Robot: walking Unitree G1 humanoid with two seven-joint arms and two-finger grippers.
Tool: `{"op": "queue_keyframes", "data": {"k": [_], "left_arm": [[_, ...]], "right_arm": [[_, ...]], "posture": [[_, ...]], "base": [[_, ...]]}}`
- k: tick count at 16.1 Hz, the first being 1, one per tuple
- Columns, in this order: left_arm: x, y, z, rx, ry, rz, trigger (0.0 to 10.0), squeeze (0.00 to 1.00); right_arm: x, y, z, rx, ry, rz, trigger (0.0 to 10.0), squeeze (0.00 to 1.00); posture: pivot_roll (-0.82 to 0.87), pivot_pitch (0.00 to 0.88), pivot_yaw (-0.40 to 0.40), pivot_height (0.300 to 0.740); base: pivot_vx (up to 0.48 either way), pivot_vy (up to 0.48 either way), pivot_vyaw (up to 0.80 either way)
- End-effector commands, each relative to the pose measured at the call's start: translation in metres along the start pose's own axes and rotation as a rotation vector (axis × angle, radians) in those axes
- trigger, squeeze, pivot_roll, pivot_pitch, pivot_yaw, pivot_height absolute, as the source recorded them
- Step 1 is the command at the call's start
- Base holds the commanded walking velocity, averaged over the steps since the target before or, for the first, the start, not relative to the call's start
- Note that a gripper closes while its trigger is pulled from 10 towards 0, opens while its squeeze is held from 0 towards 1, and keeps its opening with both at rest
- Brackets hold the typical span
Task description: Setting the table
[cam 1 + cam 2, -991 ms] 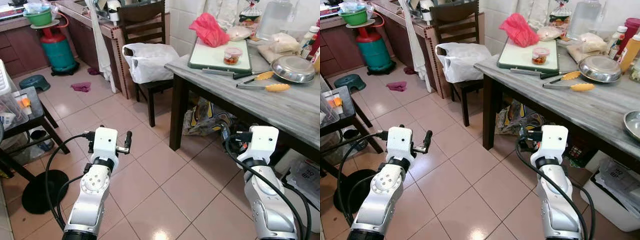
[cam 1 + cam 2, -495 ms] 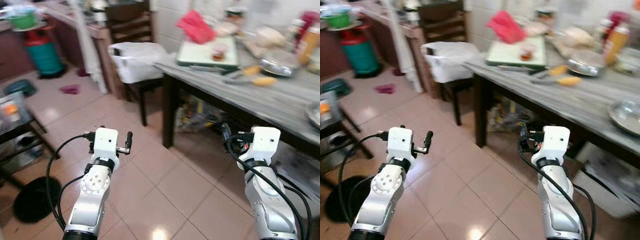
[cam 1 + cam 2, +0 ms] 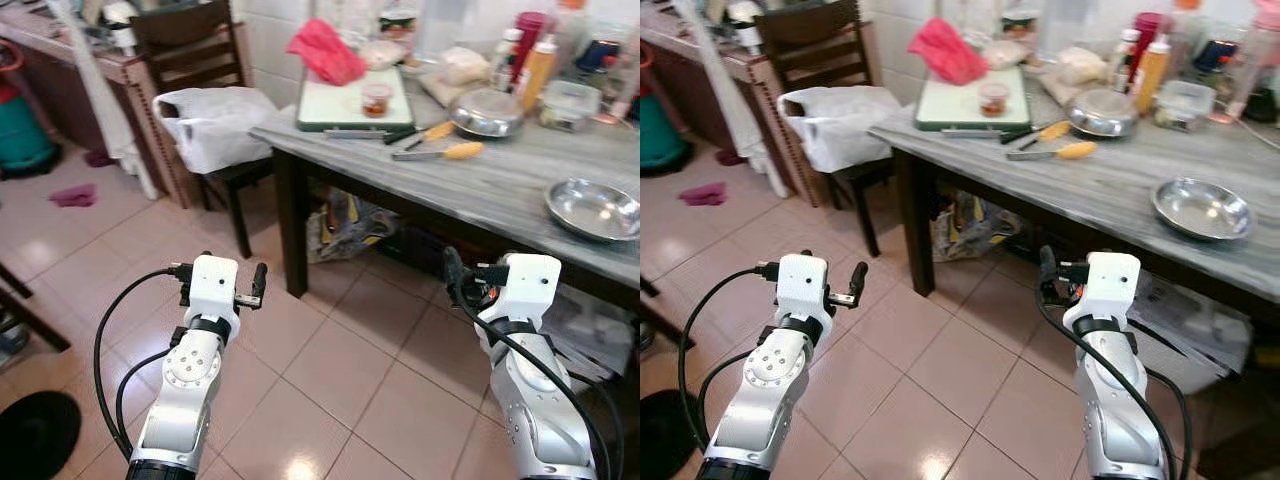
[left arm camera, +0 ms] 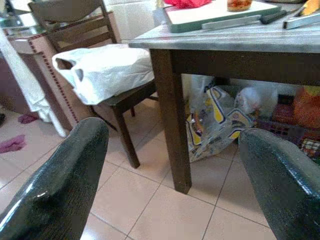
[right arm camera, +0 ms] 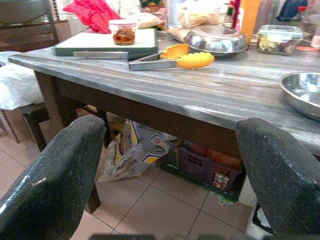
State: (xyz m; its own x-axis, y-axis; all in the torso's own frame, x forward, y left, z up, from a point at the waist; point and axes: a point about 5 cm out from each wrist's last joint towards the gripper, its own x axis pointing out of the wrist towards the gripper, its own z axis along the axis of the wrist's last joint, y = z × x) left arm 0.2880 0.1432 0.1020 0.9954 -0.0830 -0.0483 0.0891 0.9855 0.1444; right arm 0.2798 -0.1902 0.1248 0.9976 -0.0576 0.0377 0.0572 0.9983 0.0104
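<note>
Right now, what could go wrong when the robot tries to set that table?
1. The right gripper hangs just above table height, so dipping it while reaching forward could bump the table's edge.
2. The knife and the yellow-handled tongs lie loose near the cutting board; a careless sweep might knock them off.
3. The steel bowl sits near the table's front edge and could be pushed off. The left gripper waits open, empty.

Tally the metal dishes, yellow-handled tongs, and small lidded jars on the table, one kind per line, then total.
Steel dishes: 2, steel plate and steel bowl
Yellow-handled tongs: 1, tongs
Small lidded jar on the cutting board: 1, jar
Total: 4
</note>
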Motion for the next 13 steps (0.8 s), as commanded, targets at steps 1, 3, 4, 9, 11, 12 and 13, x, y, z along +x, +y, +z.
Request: {"op": "queue_keyframes", "data": {"k": [1, 3, 4, 9, 11, 12, 13], "left_arm": [[0.0006, 0.0005, 0.0017, 0.009, -0.006, -0.003, 10.0, 0.00], [0.0006, 0.0009, 0.0017, 0.010, -0.007, -0.002, 10.0, 0.00], [0.0006, 0.0010, 0.0017, 0.011, -0.007, -0.001, 10.0, 0.00], [0.0001, 0.0019, 0.0014, 0.017, -0.006, 0.001, 10.0, 0.00], [0.0007, 0.0018, 0.0012, 0.020, -0.005, -0.001, 10.0, 0.00], [0.0013, 0.0015, 0.0013, 0.021, -0.004, -0.003, 10.0, 0.00], [0.0016, 0.0014, 0.0014, 0.020, -0.006, -0.004, 10.0, 0.00]], "right_arm": [[-0.0005, -0.0002, 0.0043, -0.008, -0.010, 0.000, 10.0, 0.00], [-0.0008, -0.0006, 0.0044, -0.005, -0.009, 0.000, 10.0, 0.00], [-0.0008, -0.0006, 0.0044, -0.004, -0.009, 0.000, 10.0, 0.00], [-0.0017, -0.0008, 0.0038, 0.000, -0.005, 0.000, 10.0, 0.00], [-0.0015, -0.0007, 0.0032, 0.001, -0.003, -0.001, 10.0, 0.00], [-0.0014, -0.0005, 0.0032, 0.001, -0.003, -0.001, 10.0, 0.00], [-0.0012, -0.0003, 0.0031, 0.002, -0.003, 0.000, 10.0, 0.00]], "posture": [[-0.07, 0.000, 0.023, 0.740], [-0.07, 0.000, 0.023, 0.740], [-0.07, 0.000, 0.023, 0.740], [-0.07, 0.000, 0.026, 0.740], [-0.07, 0.000, 0.028, 0.740], [-0.07, 0.000, 0.028, 0.740], [-0.07, 0.000, 0.028, 0.740]], "base": [[0.000, 0.000, -0.80], [0.000, 0.000, -0.80], [0.000, 0.000, -0.80], [0.000, 0.000, -0.80], [0.000, 0.000, -0.80], [0.000, 0.000, -0.80], [0.000, 0.000, -0.80]]}}
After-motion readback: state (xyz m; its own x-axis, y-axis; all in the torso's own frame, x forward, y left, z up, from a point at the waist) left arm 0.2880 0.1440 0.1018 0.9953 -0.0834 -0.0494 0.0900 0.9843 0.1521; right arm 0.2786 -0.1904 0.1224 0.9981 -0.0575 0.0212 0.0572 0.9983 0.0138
